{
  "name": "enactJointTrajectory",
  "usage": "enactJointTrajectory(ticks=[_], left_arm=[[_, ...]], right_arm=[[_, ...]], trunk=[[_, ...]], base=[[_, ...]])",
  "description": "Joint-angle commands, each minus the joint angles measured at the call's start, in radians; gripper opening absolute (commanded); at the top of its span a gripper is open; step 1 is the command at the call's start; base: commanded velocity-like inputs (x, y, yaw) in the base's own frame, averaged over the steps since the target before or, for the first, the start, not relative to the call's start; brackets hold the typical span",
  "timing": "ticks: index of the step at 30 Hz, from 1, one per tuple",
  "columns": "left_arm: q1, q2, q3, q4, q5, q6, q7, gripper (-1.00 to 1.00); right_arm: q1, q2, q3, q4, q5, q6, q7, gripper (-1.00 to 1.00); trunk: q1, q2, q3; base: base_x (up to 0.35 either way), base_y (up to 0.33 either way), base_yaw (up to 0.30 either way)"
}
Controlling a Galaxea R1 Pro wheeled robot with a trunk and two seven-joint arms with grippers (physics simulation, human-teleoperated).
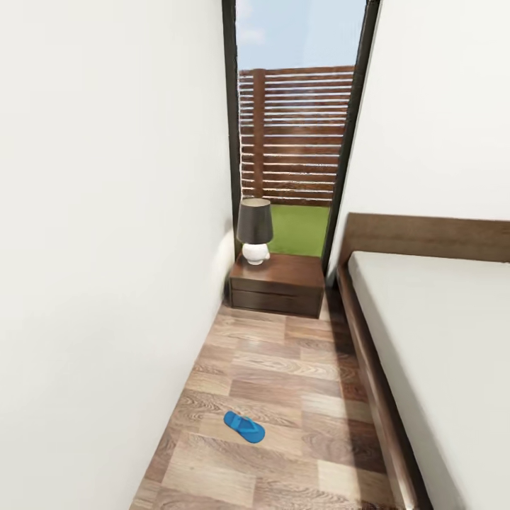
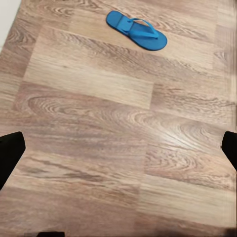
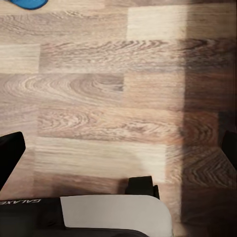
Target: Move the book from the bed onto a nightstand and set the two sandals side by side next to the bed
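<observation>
One bright blue sandal [image 1: 244, 427] lies flat on the wood-plank floor of the aisle between the white wall and the bed [image 1: 439, 333]. The left wrist view has this sandal [image 2: 137, 30] ahead of my left gripper [image 2: 118, 153], which is open and well short of it. A sliver of blue sandal [image 3: 28, 3] touches the edge of the right wrist view, far from my open right gripper [image 3: 118, 150]. At the aisle's far end stands a dark brown nightstand [image 1: 278, 285]. The book is out of view.
A lamp [image 1: 254, 230] with a dark shade stands on the nightstand's left part. A tall dark-framed window [image 1: 294, 134] rises behind it. The aisle is narrow, with the wall [image 1: 106, 248] on the left and the bed frame [image 1: 368, 368] on the right.
</observation>
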Motion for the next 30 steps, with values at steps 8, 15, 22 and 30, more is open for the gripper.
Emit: enactJointTrajectory(ticks=[8,15,22,30], left_arm=[[0.000,0.001,-0.004,0.000,0.010,-0.003,-0.001,1.00],[0.000,0.001,-0.004,0.000,0.010,-0.003,-0.001,1.00],[0.000,0.001,-0.004,0.000,0.010,-0.003,-0.001,1.00],[0.000,0.001,-0.004,0.000,0.010,-0.003,-0.001,1.00]], right_arm=[[-0.001,0.000,0.000,0.002,-0.010,-0.002,0.007,1.00],[-0.001,0.000,0.000,0.002,-0.010,-0.002,0.007,1.00],[-0.001,0.001,0.000,0.002,-0.010,-0.002,0.006,1.00],[-0.001,0.001,0.000,0.002,-0.010,-0.002,0.006,1.00]], trunk=[[0.000,0.000,-0.001],[0.000,0.000,-0.001],[0.000,0.000,-0.001],[0.000,0.000,-0.001]], base=[[0.000,0.000,-0.279],[0.000,0.000,-0.248],[0.028,0.000,-0.100],[0.266,0.000,-0.007]])
